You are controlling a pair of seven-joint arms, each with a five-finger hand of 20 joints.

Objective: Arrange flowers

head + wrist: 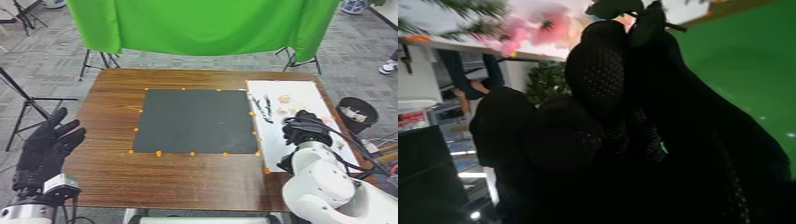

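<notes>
Grey patterned carpet (58, 52) spreads round the scene, and a smooth green cloth (209, 25) drapes in soft folds behind the far edge of the brown, wood-grained counter (107, 175). In the middle of it, a flat, dark grey square mat (195, 122), its edges dotted with little orange tabs (159, 153). Just beside that, on the right, we have a long white sheet (272, 139), and that's where the flowers are!

Pale pink and peach blooms (284, 99) lie on the sheet's far half, slender dark sprigs (264, 107) near them, towards the mat. Over to the left hand (44, 150): wide, fingers straight and spread, black fabric all over, by the counter's left edge. And the right hand (306, 130), at the end of its glossy white, rounded arm, is over the sheet, near the blooms.

Closer in, on the right wrist view, the right hand (598, 65) shows fine pale dots across its black fabric. Right up against it, a smooth green leaf (609, 8) and a thin brown stem (678, 27); whether they're gripped, I cannot tell. Beyond, soft, ruffled pink petals (549, 27) and feathery, needle-like greenery (469, 27).
</notes>
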